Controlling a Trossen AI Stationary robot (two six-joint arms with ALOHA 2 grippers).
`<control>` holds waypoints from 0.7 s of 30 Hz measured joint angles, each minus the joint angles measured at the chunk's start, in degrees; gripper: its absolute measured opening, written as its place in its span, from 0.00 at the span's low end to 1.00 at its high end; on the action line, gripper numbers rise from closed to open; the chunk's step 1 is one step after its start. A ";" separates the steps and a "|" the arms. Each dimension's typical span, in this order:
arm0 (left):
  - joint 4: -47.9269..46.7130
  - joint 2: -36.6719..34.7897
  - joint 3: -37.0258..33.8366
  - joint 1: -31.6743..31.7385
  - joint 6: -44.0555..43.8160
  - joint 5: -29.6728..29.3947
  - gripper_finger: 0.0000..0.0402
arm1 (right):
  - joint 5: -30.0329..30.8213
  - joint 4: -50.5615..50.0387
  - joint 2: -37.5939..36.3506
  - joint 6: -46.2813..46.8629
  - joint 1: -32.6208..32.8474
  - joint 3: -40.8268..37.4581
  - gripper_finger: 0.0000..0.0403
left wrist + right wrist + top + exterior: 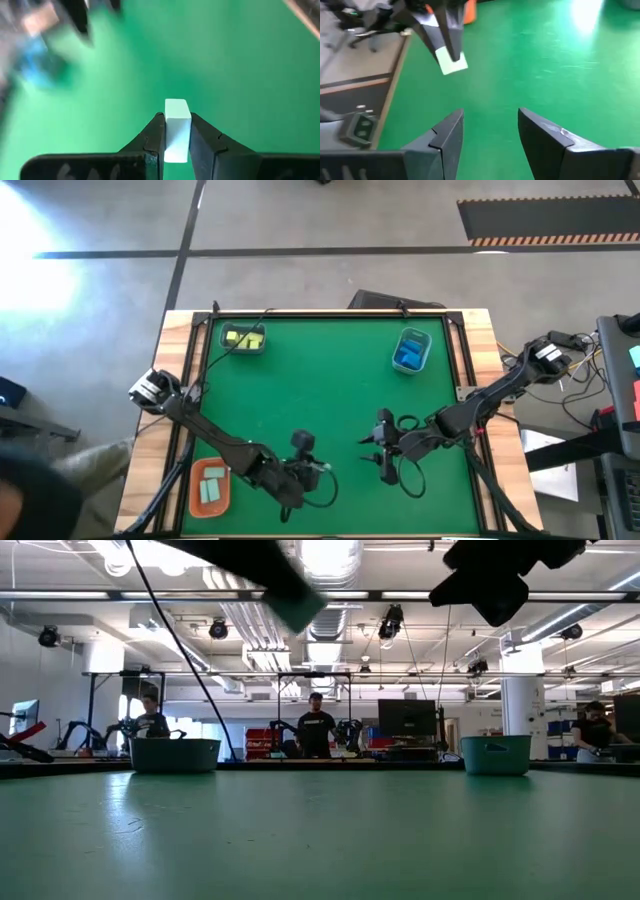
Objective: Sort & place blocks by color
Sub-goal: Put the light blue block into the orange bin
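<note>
My left gripper (308,468) hangs over the near middle of the table, shut on a pale mint block (177,127). The right wrist view shows that block (452,62) between the left fingers. My right gripper (378,458) is open beside it, toward the table's right, with nothing between its fingers (490,117). Three mint blocks (210,485) lie in the orange tray (192,492) at the near left corner. Yellow blocks (245,338) sit in the far left tray and blue blocks (408,355) in the far right tray. My left gripper pinches the mint block between its two fingers, on two opposite side faces (166,131). One end of the block (177,107) sticks out past the fingertips. In the right wrist view the fingers (451,35) point down from above, and the block is lifted clear of the table.
The green mat (330,390) lies open between the trays. The two far trays show in the low view as the left tray (175,753) and the right tray (497,753). Wooden table edges (150,470) frame the mat. People stand in the room beyond the table.
</note>
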 joint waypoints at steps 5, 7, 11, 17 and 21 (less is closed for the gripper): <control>-22.72 -0.66 2.24 0.52 -28.62 11.71 0.10 | 3.62 -1.87 -0.39 -0.15 0.00 0.01 0.43; -32.45 -0.67 2.27 0.64 -40.22 19.97 0.10 | 3.68 -1.69 -0.25 -0.66 0.00 0.08 0.42; -43.60 -0.67 2.23 0.11 -56.15 33.93 0.10 | 3.68 -1.79 0.06 -0.79 0.00 0.10 0.42; -45.11 -0.94 3.74 -2.89 -61.01 41.81 0.10 | 3.68 -1.78 0.09 -1.03 0.00 0.10 0.42; -49.53 -1.13 4.78 -4.41 -66.21 48.10 0.10 | 3.68 -1.74 0.09 -1.32 0.00 0.10 0.42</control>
